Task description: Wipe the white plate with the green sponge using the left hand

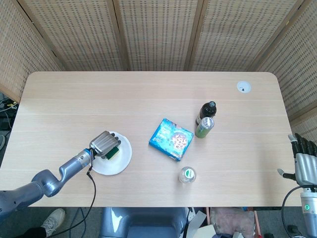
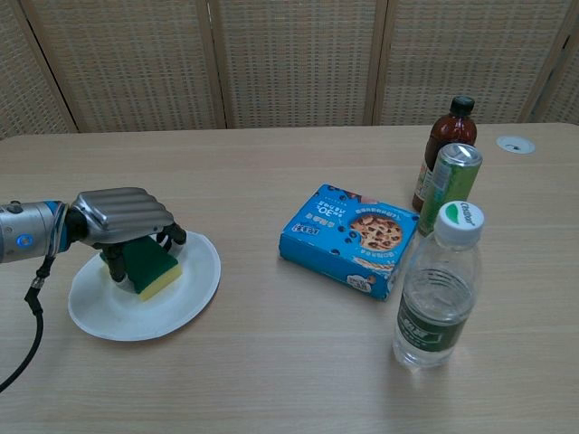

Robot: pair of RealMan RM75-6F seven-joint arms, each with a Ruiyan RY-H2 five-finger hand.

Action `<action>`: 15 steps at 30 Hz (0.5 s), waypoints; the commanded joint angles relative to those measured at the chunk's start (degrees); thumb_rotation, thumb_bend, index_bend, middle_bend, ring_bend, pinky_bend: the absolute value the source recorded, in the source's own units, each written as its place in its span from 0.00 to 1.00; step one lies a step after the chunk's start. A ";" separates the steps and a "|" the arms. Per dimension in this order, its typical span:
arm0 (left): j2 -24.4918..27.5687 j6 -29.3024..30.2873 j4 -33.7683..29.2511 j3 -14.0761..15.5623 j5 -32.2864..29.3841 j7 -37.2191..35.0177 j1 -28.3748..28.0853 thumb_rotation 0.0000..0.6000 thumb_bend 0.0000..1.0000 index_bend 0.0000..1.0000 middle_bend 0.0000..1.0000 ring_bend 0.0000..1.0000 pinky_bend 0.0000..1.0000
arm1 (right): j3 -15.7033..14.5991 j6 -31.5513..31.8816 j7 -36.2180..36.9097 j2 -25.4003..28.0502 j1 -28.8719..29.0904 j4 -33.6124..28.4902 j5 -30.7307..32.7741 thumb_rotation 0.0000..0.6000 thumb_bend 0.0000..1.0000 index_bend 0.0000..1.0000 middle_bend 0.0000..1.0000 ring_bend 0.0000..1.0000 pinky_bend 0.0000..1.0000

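The left hand (image 2: 122, 217) has its fingers (image 2: 169, 239) clamped on the green sponge (image 2: 149, 263), pressed beneath them onto the white plate (image 2: 194, 285) (mid-wipe, I'd judge); more strokes probably remain

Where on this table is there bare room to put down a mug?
The far strip along the screen is bare, as is the middle between the white plate and the cookie box. It is crowded around the brown bottle, green can and water bottle.

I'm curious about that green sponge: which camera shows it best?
The chest view: the green sponge shows its green top and yellow side under the left hand. In the head view only a green sliver peeks from beneath the hand.
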 commanded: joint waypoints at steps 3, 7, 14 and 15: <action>4.35 3.22 -2.02 0.54 0.35 -0.80 1.72 1.00 0.08 0.54 0.46 0.37 0.48 | -0.13 -0.07 -0.16 -0.08 0.05 -0.11 -0.15 1.00 0.00 0.01 0.00 0.00 0.00; 6.57 7.52 -4.35 0.14 1.44 -6.24 2.35 1.00 0.08 0.54 0.46 0.37 0.48 | -0.16 0.01 -0.39 -0.15 0.11 -0.19 -0.30 1.00 0.00 0.01 0.00 0.00 0.00; 6.80 7.23 -9.47 1.71 4.58 -10.96 0.64 1.00 0.09 0.54 0.46 0.37 0.48 | -0.20 0.00 -0.90 -0.33 0.17 -0.21 -0.22 1.00 0.00 0.01 0.00 0.00 0.00; 6.34 6.80 -9.63 1.79 4.63 -10.73 0.50 1.00 0.09 0.54 0.46 0.37 0.48 | -0.17 -0.03 -0.88 -0.33 0.18 -0.20 -0.17 1.00 0.00 0.01 0.00 0.00 0.00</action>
